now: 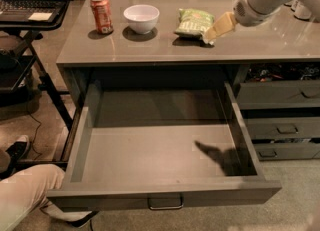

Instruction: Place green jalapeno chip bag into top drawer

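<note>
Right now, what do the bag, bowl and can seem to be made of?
The bag looks like thin plastic film: crinkled, slightly glossy. The bowl could be glazed ceramic or hard plastic: smooth white, soft sheen. The can is likely painted aluminium: silvery rim on top. The gripper is at the bag's right end.

Grey countertop (150, 50), soda can (101, 13), white bowl (141, 18), green jalapeno chip bag (192, 22), gripper (212, 34) at the bag's right end
</note>
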